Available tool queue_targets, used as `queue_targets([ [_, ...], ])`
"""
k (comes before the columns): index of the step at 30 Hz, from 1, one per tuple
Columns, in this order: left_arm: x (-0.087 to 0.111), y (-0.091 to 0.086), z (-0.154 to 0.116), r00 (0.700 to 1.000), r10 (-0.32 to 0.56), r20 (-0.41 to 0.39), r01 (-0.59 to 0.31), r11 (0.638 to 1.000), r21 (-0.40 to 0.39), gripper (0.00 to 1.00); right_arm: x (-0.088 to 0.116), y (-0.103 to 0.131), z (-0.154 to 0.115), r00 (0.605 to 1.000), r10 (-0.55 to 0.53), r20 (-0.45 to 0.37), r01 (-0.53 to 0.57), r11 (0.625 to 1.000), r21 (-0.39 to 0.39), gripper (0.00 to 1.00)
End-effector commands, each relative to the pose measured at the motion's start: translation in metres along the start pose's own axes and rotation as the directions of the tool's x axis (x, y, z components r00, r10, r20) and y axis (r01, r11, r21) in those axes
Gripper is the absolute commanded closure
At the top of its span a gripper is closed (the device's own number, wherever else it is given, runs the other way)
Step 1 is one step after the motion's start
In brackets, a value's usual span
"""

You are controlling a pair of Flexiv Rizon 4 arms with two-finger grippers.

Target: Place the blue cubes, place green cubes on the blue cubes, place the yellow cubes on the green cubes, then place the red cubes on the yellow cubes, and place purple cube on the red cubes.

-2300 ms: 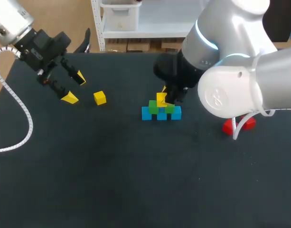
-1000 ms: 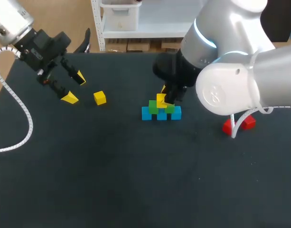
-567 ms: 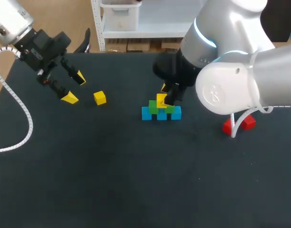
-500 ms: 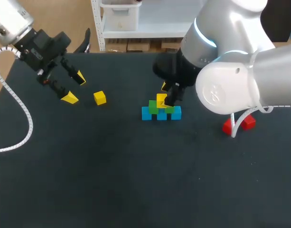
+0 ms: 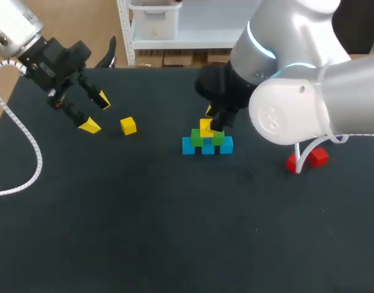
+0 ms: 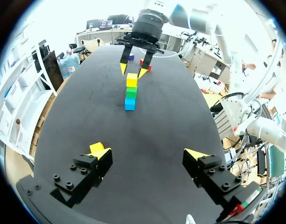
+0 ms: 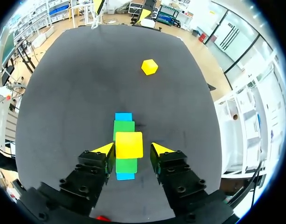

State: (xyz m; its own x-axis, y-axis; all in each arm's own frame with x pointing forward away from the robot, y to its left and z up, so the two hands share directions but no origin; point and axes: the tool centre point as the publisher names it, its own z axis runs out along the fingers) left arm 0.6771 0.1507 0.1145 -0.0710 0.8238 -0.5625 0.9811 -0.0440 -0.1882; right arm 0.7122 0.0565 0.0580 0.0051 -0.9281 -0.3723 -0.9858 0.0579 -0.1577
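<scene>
Cubes in several colours are being built into a pile near the middle of the table (image 5: 144, 232). At the far left, the left gripper (image 5: 96, 113) hangs low over the tabletop with its fingers spread wide and nothing between them. Just to its right lies a loose yellow cube (image 5: 128, 126), well apart from the pile.

Further right stands the pile (image 6: 130, 92). Three blue cubes (image 5: 207, 148) sit in a spaced row, with two green cubes (image 5: 197, 137) on top of them. One placed yellow cube (image 5: 205, 127) rests roughly central on the green pair. The right gripper (image 7: 133, 149) is directly over that cube. In the right wrist view its fingers straddle the cube narrowly, with a sliver of gap on at least one side. I judge it has let go rather than clamped.

To the right again, two red cubes (image 5: 320, 157) wait on the table. The left wrist view shows a purple cube (image 6: 129, 57) beyond the pile.

The closest danger is the tight clearance around the placed yellow cube. If the right gripper drifts sideways as it lifts, a fingertip could catch the cube, tip it off the greens, or shove the whole pile askew.

A second risk lies in where that cube sits. Being near the centre, it seems to leave little green surface for the loose yellow cube, which might overhang and fall. Pressing that cube in beside it could also knock the first one loose.
</scene>
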Motion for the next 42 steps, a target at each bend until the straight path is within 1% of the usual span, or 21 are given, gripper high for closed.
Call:
queue_targets([
  [1,0.0005,0.0013,-0.0001,1.0,0.002,0.0,-0.002,1.0,0.001,0.0,-0.0011,-0.0033,0.0015,1.0,-0.003,-0.001,0.003,1.0,-0.01,0.53],
  [4,0.0005,0.0013,-0.0001,1.0,0.002,0.0,-0.002,1.0,0.001,0.0,0.0002,-0.0029,0.0003,1.0,-0.003,-0.001,0.003,1.0,-0.01,0.51],
  [15,0.0005,0.0013,-0.0001,1.0,0.002,0.0,-0.002,1.0,0.001,0.0,0.0059,0.0024,-0.0048,1.0,0.013,-0.005,-0.013,1.0,-0.004,0.52],
  [27,0.0005,0.0013,-0.0001,1.0,0.002,0.0,-0.002,1.0,0.001,0.0,0.0021,0.0053,-0.0015,1.0,0.004,0.011,-0.003,1.0,-0.009,0.52],
  [32,0.0005,0.0013,-0.0001,1.0,0.002,0.0,-0.002,1.0,0.001,0.0,-0.0002,0.0042,-0.0011,1.0,-0.005,0.012,0.006,1.0,-0.012,0.56],
  [34,0.0005,0.0013,-0.0001,1.0,0.002,0.0,-0.002,1.0,0.001,0.0,-0.0003,0.0042,-0.0012,1.0,-0.007,0.011,0.007,1.0,-0.014,0.61],
  [35,0.0005,0.0013,-0.0001,1.0,0.002,0.0,-0.002,1.0,0.001,0.0,-0.0002,0.0042,-0.0012,1.0,-0.007,0.01,0.007,1.0,-0.014,0.62],
  [39,0.0005,0.0013,-0.0001,1.0,0.002,0.0,-0.002,1.0,0.001,0.0,0.0009,0.0052,-0.0017,1.0,-0.004,0.007,0.004,1.0,-0.016,0.62],
  [42,0.0005,0.0013,-0.0001,1.0,0.002,0.0,-0.002,1.0,0.001,0.0,0.0019,0.0058,-0.0021,1.0,-0.001,0.005,0.001,1.0,-0.015,0.6],
])
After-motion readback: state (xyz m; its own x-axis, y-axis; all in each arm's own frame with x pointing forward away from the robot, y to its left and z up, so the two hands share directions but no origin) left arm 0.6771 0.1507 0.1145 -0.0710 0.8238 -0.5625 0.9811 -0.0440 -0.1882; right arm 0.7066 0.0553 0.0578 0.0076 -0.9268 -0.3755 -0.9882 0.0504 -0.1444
